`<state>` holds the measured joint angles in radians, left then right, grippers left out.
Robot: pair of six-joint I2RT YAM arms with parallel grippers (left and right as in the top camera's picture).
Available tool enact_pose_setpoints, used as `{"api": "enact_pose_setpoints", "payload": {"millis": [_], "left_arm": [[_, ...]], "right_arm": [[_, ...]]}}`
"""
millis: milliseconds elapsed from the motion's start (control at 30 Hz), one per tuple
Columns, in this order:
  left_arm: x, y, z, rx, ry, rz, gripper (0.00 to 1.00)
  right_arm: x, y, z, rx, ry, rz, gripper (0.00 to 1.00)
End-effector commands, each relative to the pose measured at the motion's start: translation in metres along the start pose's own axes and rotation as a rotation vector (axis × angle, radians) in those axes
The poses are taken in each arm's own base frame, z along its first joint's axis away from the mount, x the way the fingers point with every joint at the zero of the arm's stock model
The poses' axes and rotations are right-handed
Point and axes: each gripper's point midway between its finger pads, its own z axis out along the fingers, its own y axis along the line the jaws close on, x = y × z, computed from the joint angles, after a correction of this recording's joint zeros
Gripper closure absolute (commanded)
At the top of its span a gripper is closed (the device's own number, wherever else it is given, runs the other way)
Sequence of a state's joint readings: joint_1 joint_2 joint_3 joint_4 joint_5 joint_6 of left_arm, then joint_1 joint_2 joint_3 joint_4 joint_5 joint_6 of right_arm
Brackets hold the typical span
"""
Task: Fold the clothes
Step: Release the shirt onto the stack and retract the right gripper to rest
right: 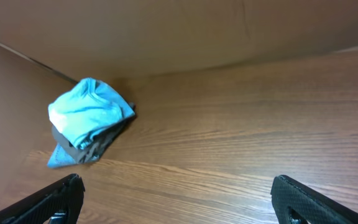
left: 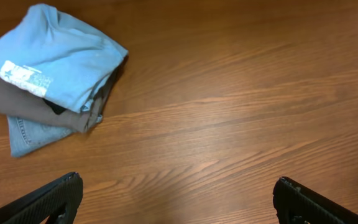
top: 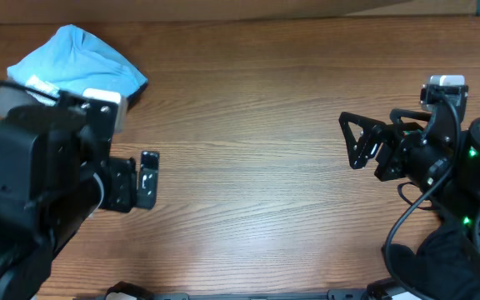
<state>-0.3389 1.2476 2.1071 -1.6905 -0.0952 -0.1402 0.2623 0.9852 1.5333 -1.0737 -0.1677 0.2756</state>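
End effector on left arm (left: 176,184) fully spread, empty, right end effector (right: 176,182) likewise.

Expect even, warm light across table (top: 257,125); overhead view sharp; your right wrist view dimmer, slightly soft; faint shadow beside clothes (right: 89,115)

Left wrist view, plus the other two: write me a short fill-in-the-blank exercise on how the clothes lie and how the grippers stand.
1. The light blue T-shirt lies on ____ of the stack of garments.
2. The pale denim-blue garment lies at the ____ of that stack.
3. The left gripper and the right gripper both have their jaws ____, holding nothing.

Missing words: top; bottom; open
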Motion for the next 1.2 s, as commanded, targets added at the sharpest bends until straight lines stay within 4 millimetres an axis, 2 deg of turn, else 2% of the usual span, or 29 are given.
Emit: {"api": "enact_pose_setpoints", "payload": {"millis": [0,433,700,933,1167], "left_arm": [[0.0,0.002,0.001,-0.014,0.001,-0.022,0.0],[-0.003,0.0,0.015,-0.02,0.042,-0.017,0.0],[-0.004,-0.001,0.023,-0.023,0.064,-0.015,0.0],[-0.005,-0.001,0.028,-0.026,0.079,-0.014,0.0],[-0.005,-0.002,0.031,-0.027,0.085,-0.013,0.0]], "right_arm": [[-0.004,-0.002,0.001,0.013,0.0,-0.024,0.0],[0.004,-0.008,0.021,0.035,0.065,-0.01,0.0],[0.025,-0.016,0.023,0.07,0.155,0.015,0.0],[0.011,-0.013,0.021,0.055,0.095,-0.061,0.0],[0.001,-0.012,0.006,0.068,0.026,-0.127,0.0]]}}
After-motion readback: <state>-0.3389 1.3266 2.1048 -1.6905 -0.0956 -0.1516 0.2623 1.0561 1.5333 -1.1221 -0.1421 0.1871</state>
